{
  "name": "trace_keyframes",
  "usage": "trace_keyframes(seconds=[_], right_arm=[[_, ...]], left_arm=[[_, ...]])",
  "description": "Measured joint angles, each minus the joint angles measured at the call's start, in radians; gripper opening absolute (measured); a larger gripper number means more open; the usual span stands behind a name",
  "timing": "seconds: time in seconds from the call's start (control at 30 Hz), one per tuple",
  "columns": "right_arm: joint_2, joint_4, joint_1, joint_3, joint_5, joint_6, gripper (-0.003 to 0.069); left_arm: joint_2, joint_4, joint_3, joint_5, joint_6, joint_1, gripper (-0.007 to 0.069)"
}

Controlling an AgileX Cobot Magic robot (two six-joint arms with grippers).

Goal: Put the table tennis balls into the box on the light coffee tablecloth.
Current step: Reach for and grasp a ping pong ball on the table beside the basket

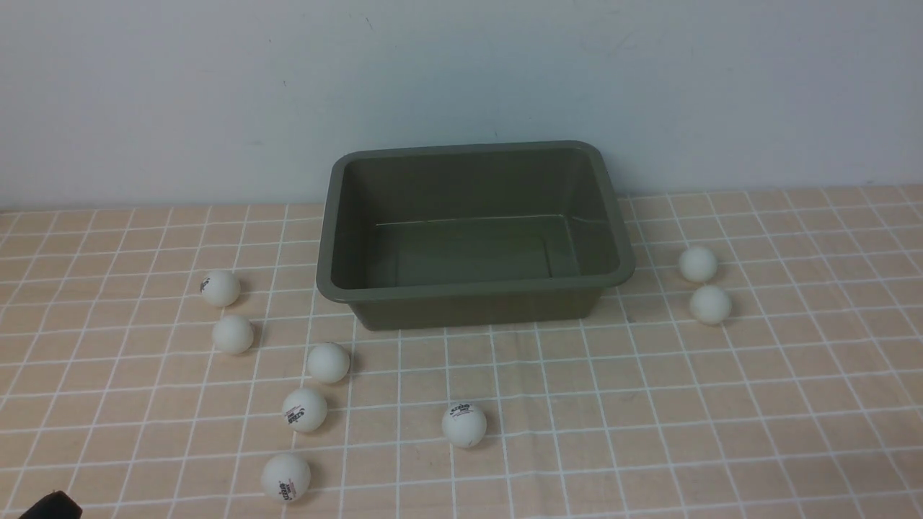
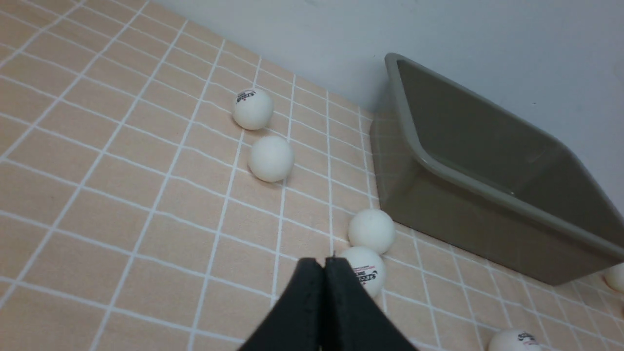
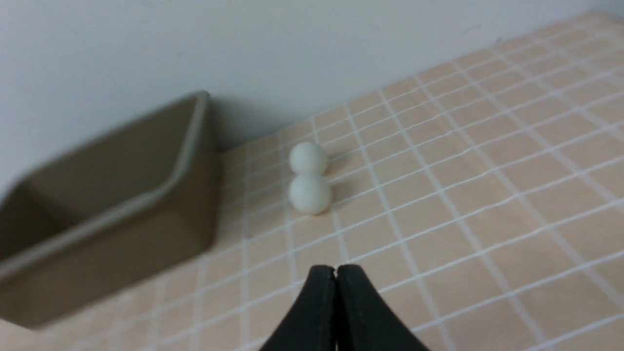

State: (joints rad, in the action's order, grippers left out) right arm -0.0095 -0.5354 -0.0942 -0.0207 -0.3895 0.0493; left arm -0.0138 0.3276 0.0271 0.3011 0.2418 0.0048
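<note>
Eight small white table tennis balls [image 1: 328, 362] lie on the light coffee tablecloth [image 1: 649, 432] around the green box [image 1: 476, 290], which sits far back by the wall [image 1: 216, 108]. Five balls are on the left, one is near the middle in front, and two sit close together on the right, with bare cloth between them and the box. The left gripper [image 2: 323, 263] is closed in the air well above the table, and the right gripper [image 3: 336, 270] is closed too, holding nothing.
</note>
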Motion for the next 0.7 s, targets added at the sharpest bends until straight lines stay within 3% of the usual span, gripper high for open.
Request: trace_keyframes(seconds=[0.17, 0.57, 0.7], right_arm=[[0.0, -0.227, 0.0, 0.0, 0.004, 0.032, -0.0018], [0.0, -0.307, 0.0, 0.001, 0.08, 0.035, -0.0018], [0.0, -0.346, 0.0, 0.049, 0.167, -0.01, -0.0018]], left_arm=[[0.0, 0.049, 0.0, -0.02, 0.0, 0.0, -0.0069], [0.0, 0.263, 0.002, -0.256, 0.009, 0.0, -0.0069], [0.0, 0.256, -0.034, -0.269, -0.044, 0.0, -0.0069]])
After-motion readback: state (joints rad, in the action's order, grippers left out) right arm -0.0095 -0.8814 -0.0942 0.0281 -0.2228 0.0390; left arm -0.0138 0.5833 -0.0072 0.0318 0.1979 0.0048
